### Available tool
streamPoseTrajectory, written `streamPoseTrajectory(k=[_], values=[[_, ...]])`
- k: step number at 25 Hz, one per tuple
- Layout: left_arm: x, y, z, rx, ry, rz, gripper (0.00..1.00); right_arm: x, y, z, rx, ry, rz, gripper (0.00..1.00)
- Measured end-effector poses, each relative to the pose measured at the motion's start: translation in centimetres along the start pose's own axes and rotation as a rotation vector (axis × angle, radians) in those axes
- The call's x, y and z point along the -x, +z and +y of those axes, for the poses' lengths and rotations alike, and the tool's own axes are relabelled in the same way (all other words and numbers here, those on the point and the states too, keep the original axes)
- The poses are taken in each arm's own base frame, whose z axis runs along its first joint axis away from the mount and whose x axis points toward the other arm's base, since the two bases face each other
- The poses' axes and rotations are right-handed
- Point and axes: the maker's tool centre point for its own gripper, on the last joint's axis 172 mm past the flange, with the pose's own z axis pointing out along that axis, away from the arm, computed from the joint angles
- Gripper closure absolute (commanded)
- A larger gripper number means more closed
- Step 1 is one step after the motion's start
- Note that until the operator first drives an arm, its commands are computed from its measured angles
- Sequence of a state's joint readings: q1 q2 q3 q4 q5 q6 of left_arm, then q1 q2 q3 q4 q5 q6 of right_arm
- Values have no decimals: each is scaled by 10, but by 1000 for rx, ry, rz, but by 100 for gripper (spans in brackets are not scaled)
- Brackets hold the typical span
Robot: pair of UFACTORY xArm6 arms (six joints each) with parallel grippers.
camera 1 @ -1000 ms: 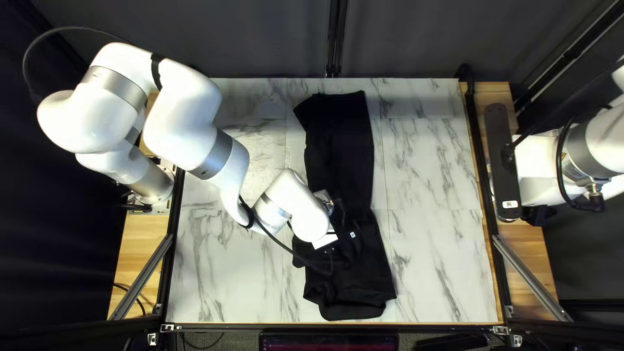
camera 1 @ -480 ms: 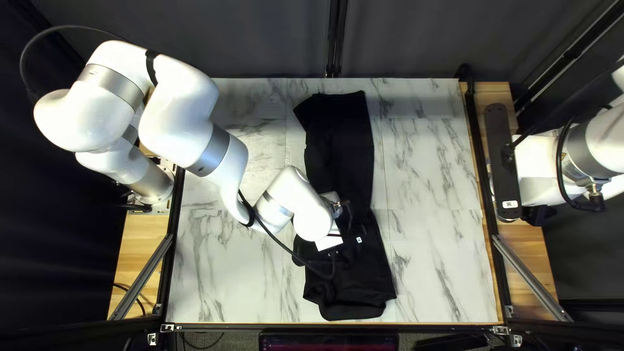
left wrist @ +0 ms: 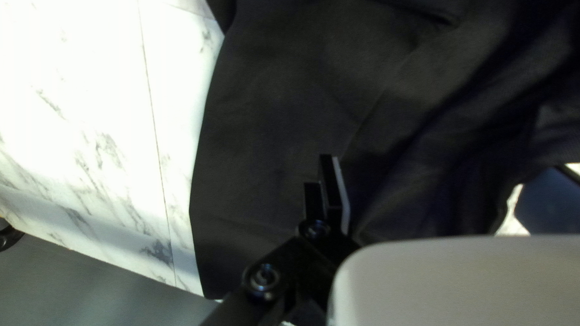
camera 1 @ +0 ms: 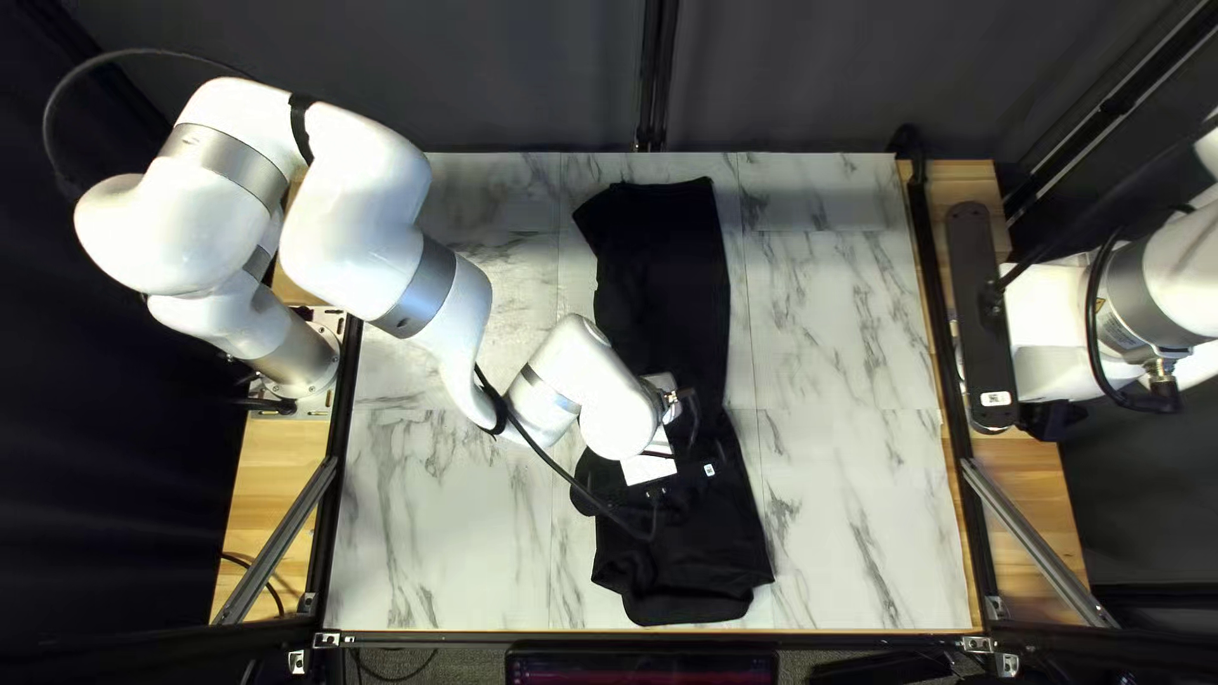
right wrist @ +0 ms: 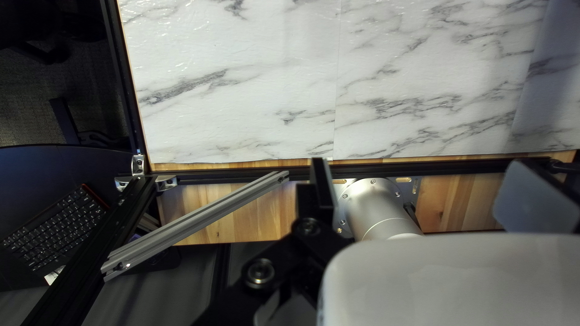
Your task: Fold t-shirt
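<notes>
Dark curtain (camera 1: 508, 76) at 12 o'clock; pale marbled desk (camera 1: 850, 317) below. Clock readings follow the top left view.

Item: shirt (camera 1: 660, 279), black, laid on the desk in a tall strip; long axis from 12 to about 6 o'clock, rumpled toward 6.

Item: left arm (camera 1: 362, 241), reaching in from between 9 and 10 o'clock; the nearer arm. Left tool (left wrist: 436, 169) over the shirt's mid-length, fingers apart, nothing clamped.

Item: right arm (camera 1: 1180, 279), at 3 o'clock, well apart from the shirt. Right tool (right wrist: 426, 162) likewise spread, holding nothing.

Relation of note: left tool's fingers appear spread across the long axis, which would suit a pinch at a side edge. To double the shirt end over end, it probably needs carrying toward 12 or 6 o'clock, and a turn of the wrist. A mid-length pinch risks bunching.
</notes>
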State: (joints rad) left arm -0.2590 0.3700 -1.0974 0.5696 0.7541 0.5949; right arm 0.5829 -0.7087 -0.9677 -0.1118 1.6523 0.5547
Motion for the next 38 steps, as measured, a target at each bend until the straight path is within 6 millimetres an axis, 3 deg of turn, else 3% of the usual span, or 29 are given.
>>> streamPoseTrajectory(k=[5, 20, 30, 38], values=[[-1, -3, 1, 3, 5, -7, 100, 0, 0, 0, 0, 0, 0, 0], [-7, -41, -10, -27, 51, -19, 100, 0, 0, 0, 0, 0, 0, 0], [-23, -59, -37, -52, 118, 8, 100, 0, 0, 0, 0, 0, 0, 0], [-35, -49, -68, -46, 167, 47, 100, 0, 0, 0, 0, 0, 0, 0]])
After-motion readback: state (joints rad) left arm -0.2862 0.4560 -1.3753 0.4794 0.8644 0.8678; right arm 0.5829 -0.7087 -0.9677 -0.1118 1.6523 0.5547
